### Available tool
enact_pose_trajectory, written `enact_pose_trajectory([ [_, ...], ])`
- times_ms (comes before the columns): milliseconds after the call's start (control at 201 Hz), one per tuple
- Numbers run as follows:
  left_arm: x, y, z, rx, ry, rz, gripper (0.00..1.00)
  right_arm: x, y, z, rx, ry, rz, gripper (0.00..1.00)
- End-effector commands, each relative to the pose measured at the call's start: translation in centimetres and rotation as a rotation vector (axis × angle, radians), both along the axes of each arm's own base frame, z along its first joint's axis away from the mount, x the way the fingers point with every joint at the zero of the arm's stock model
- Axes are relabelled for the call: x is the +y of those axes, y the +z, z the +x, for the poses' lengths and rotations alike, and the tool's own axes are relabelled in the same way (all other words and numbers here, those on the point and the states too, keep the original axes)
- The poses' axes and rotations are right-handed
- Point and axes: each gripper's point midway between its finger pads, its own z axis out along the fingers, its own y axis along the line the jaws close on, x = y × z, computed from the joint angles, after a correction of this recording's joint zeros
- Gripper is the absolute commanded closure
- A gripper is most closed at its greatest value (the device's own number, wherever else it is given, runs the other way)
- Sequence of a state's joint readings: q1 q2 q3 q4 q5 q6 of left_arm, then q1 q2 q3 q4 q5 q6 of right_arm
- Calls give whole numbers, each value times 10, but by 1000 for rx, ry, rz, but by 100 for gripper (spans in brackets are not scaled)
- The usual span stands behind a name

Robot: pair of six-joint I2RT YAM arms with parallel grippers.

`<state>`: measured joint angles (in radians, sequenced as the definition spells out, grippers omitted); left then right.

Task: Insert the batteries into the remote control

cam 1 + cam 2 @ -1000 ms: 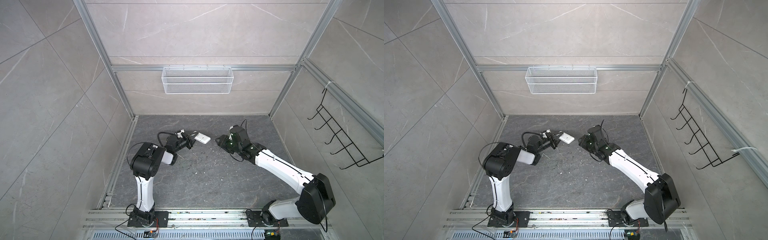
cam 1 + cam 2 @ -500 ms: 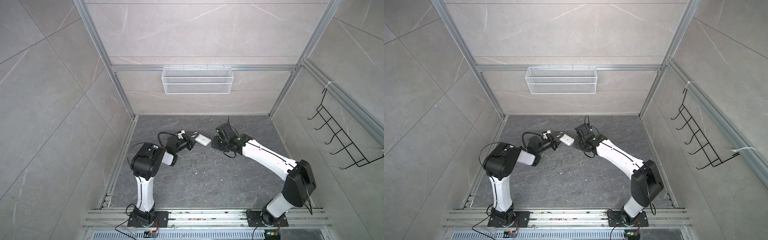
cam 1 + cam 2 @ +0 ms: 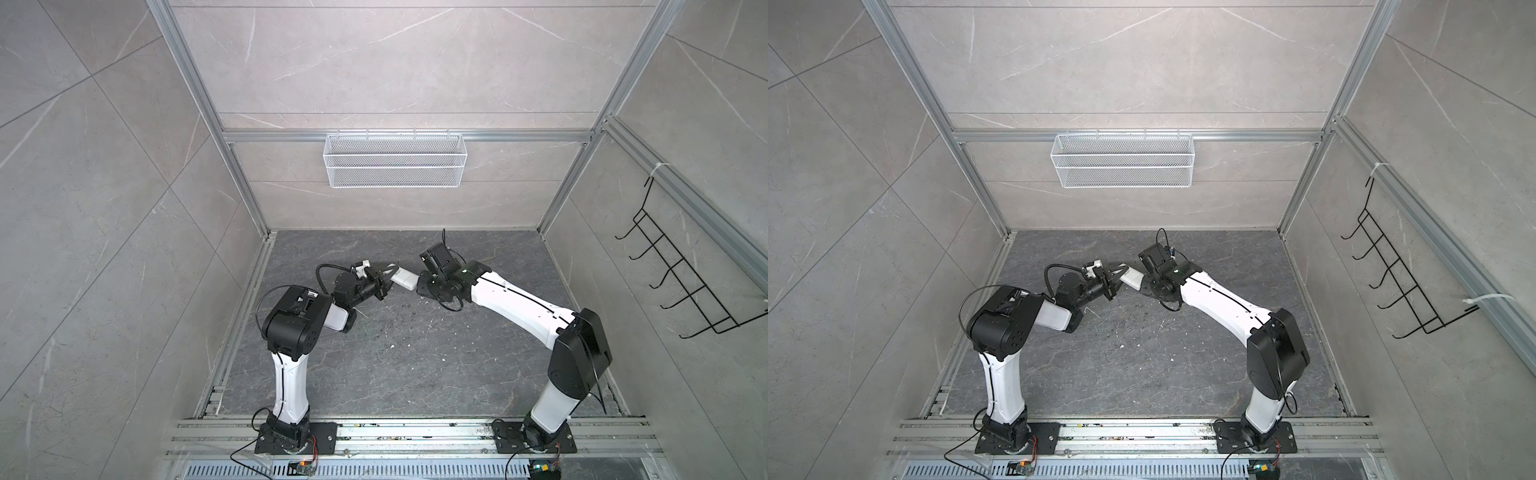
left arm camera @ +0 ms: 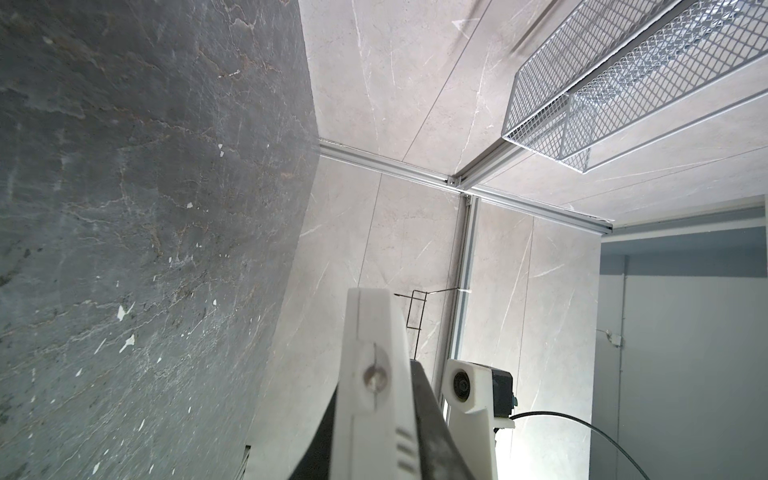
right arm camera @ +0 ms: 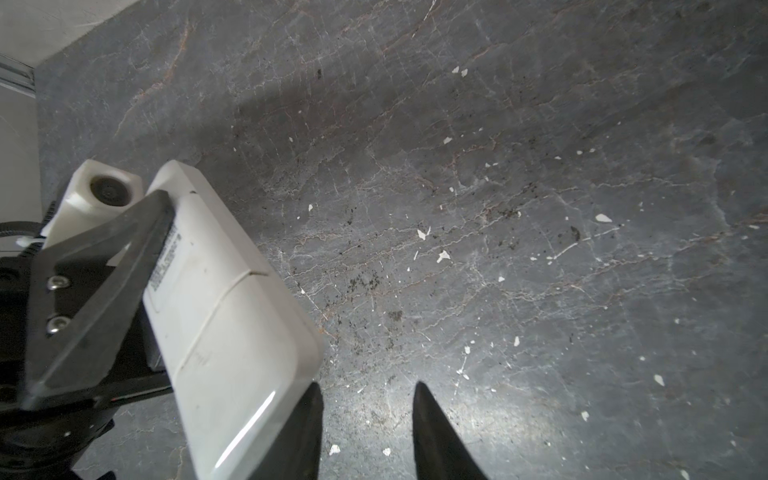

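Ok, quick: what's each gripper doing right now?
Left gripper: closed, holding the remote control.
Right gripper: open, nothing between its jaws, one fingertip right beside the remote control's end.

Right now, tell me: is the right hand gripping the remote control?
No: the right hand is parted over the floor, the remote control outside its fingers.

Pictured: one bench (image 3: 374, 374), two robot arms (image 3: 286, 332) (image 3: 519, 307), one remote control (image 3: 404, 279), one wire basket (image 3: 395, 166), one black hook rack (image 3: 685, 286), white specks (image 5: 443, 256) too many to count
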<state>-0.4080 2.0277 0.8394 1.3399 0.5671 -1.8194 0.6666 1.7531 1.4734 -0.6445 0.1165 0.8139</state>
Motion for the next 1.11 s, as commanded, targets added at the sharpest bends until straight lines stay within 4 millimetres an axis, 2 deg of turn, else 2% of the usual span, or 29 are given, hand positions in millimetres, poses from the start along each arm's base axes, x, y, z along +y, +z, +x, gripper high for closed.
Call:
enact_pose_trajectory([
  [0, -25, 37, -22, -143, -92, -27, 100, 15, 6, 8, -24, 31, 6, 64],
  [124, -24, 34, -23, -130, -91, -32, 100, 13, 0, 5, -5, 36, -9, 65],
  [229, -23, 40, -20, -138, -88, -42, 100, 9, -2, 1, -2, 39, -12, 65],
  [473, -9, 47, -9, -121, -51, -64, 100, -8, 15, -20, -45, 81, 8, 64],
  [637, -2, 48, -5, -107, -37, -74, 100, -8, 39, -25, -183, 94, 216, 62],
  [767, -3, 51, -4, -97, -43, -88, 100, 6, 53, -18, -244, 100, 466, 61],
  [1100, -3, 59, -3, -86, -45, -113, 100, 22, 52, -2, -253, 23, 706, 72],
])
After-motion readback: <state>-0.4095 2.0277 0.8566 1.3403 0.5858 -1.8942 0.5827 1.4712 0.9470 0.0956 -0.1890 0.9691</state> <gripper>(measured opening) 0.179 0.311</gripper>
